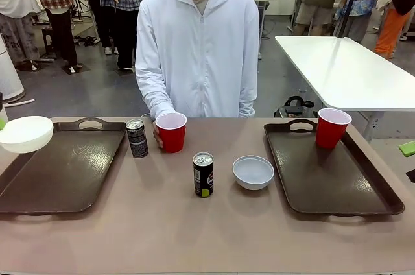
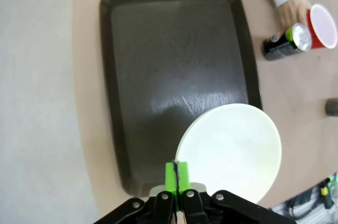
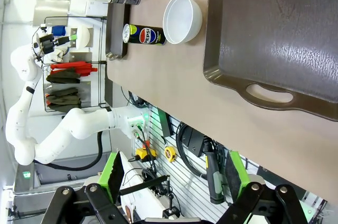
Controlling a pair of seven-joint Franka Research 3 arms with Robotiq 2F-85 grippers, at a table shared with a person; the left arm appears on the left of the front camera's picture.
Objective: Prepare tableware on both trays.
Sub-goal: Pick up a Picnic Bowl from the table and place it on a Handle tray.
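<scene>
My left gripper [image 2: 177, 177] is shut on the rim of the cream-white bowl [image 2: 232, 150], which hangs over the near corner of the left tray [image 2: 174, 71]; in the front view the bowl [image 1: 26, 133] floats above that tray [image 1: 65, 171] at the far left. A person's hand [image 2: 293, 10] holds a red cup [image 1: 172, 131] on the table beside one dark can [image 1: 137, 137]. The other can [image 1: 203, 174] and the pale grey-blue bowl [image 1: 253, 172] stand mid-table. A second red cup [image 1: 332, 127] stands on the right tray [image 1: 337, 184]. My right gripper [image 3: 175, 176] is open off that tray's handle end.
The person in a white hooded jacket [image 1: 198, 48] stands at the far edge behind the red cup. A white table [image 1: 343, 71] stands behind at the right. Bare brown tabletop [image 1: 194, 236] stretches between the trays and along the near edge.
</scene>
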